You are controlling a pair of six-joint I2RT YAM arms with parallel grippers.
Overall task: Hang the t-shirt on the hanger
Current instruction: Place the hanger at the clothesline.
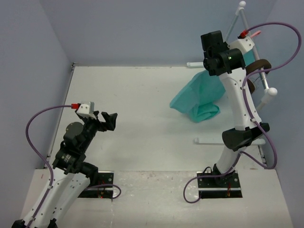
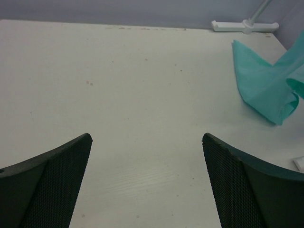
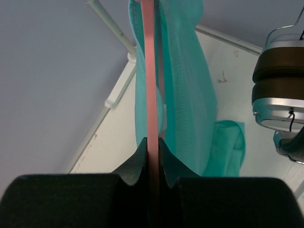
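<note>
The teal t-shirt [image 1: 197,102] hangs from under my raised right arm, with its lower end bunched on the table. In the right wrist view the t-shirt [image 3: 187,85] drapes beside and behind the thin pink hanger [image 3: 149,71]. My right gripper [image 3: 152,141] is shut on the hanger's bar, seen edge-on. In the top view the right gripper [image 1: 212,40] is high at the back right, and the hanger is mostly hidden there. My left gripper [image 1: 107,121] is open and empty over the table's left side. Its view shows the t-shirt [image 2: 263,85] far right, well clear of the left gripper [image 2: 147,142].
A white tubular rack [image 1: 247,28] stands at the back right, with brown headphones [image 1: 259,66] hanging on it, close beside the shirt [image 3: 278,90]. A rack foot [image 2: 244,26] lies by the back wall. Another white base bar [image 1: 209,140] lies near my right arm.
</note>
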